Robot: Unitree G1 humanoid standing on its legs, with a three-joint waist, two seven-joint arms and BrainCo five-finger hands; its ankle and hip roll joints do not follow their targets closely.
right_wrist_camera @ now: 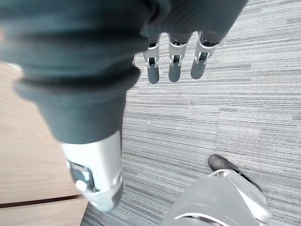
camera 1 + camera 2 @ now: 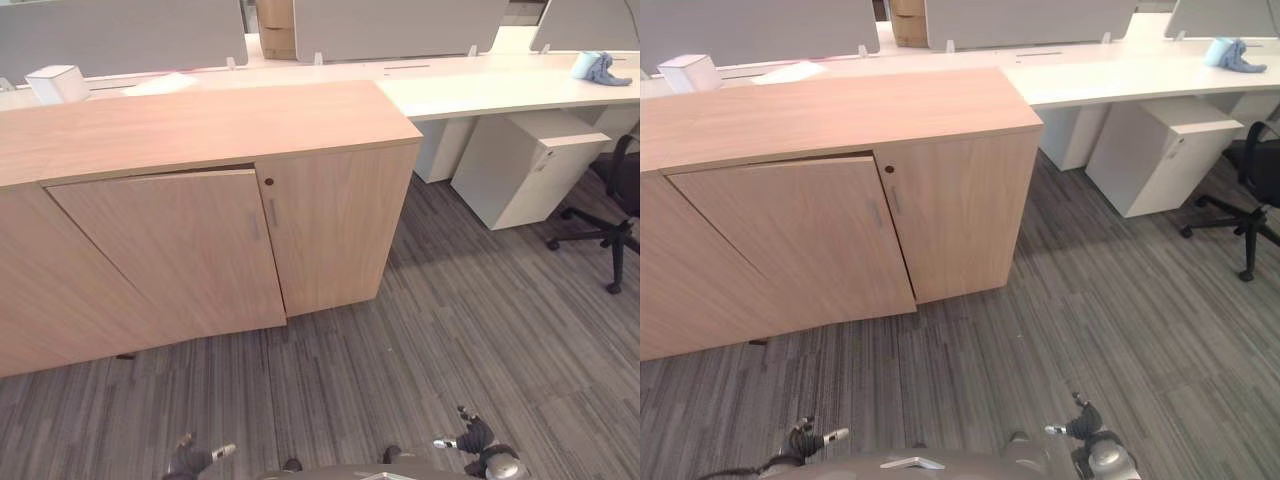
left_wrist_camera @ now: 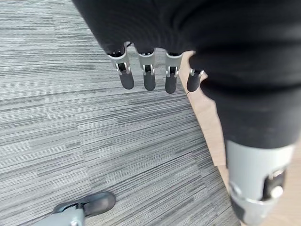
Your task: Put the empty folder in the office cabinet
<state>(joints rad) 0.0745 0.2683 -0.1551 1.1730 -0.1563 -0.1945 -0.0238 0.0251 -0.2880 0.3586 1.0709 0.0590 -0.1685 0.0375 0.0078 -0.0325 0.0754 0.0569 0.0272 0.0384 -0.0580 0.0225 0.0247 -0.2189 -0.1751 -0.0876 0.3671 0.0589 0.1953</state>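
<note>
Well, my left hand (image 3: 149, 77) hangs low over the floor (image 2: 450, 330), its silver, dark-tipped fingers straight and loose, grasping nothing; my right hand (image 1: 174, 66) hangs the same way on the other side, fingers relaxed and empty, the ribbed dark cover bunched above them; the floor is carpet in thin grey stripes, laid in squares whose grain all runs the same way. Ahead stands the cabinet (image 2: 200, 130), a low, boxy piece in pale wood-grain laminate with a flat, smooth top; its left door (image 2: 170, 250) stands slightly ajar, the top edge tilted away from the frame so that a thin dark gap shows under the top near the middle; the right door (image 2: 335, 230) sits flush, with a slim metal handle (image 2: 272, 212) and a small dark round lock (image 2: 268, 182) above it. Where the folder is, I cannot tell. Behind the cabinet runs a long white desk (image 2: 500, 90), smooth and matt, backed by grey screens (image 2: 120, 35); a white box (image 2: 57, 83) sits at its left end and a crumpled blue cloth (image 2: 600, 68) at its right; under the desk stands a square white pedestal (image 2: 530, 165), and just beside that a black chair (image 2: 610, 210) on castors.
</note>
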